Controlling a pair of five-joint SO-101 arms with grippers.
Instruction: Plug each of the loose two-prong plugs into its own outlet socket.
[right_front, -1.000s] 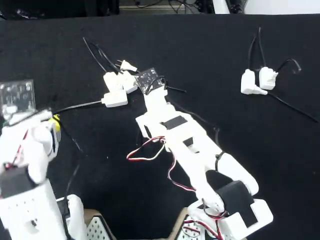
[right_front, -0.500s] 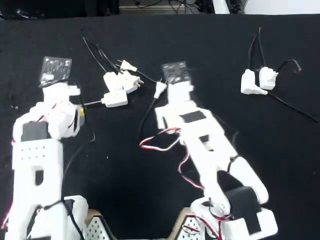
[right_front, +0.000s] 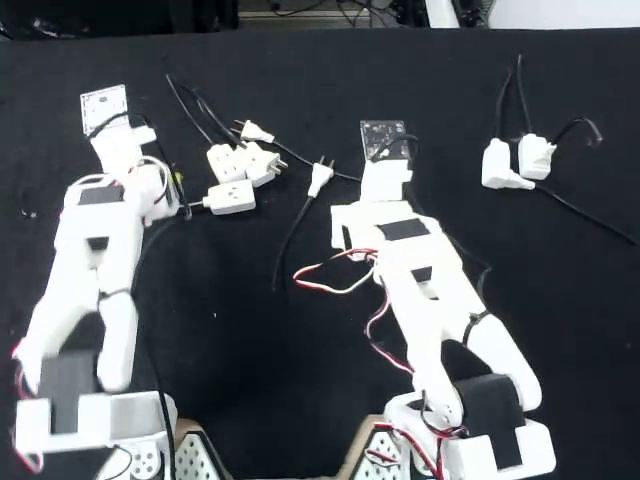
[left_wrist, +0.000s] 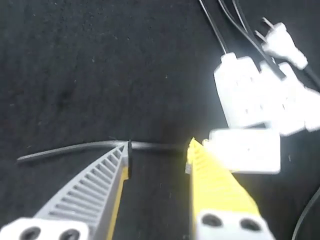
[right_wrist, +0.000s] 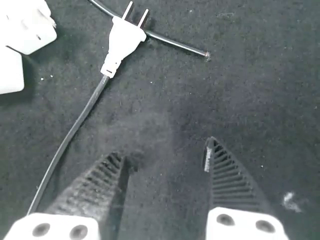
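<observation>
A loose white two-prong plug (right_front: 320, 178) (right_wrist: 122, 37) lies flat on the black cloth, its black cord (right_wrist: 70, 135) trailing toward the front. My right gripper (right_wrist: 165, 155) is open above bare cloth, short of that plug and to its right. Several white outlet blocks (right_front: 240, 165) (left_wrist: 240, 95) cluster at the back left, with a second loose plug (right_front: 255, 130) (left_wrist: 280, 40) behind them. My left gripper (left_wrist: 157, 150) is open and is over the black cable (left_wrist: 75, 148) that runs into the nearest outlet block (right_front: 228, 198) (left_wrist: 245, 150), just left of that block.
Two more white blocks (right_front: 515, 162) with black cords sit at the back right. Black cables loop behind the left cluster. The right arm's red and white wires (right_front: 330, 280) hang over the middle of the cloth.
The left arm has swung up from the front left corner to beside the outlet cluster. The right arm has moved right, away from the cluster, and the plug now lies free to its left.
</observation>
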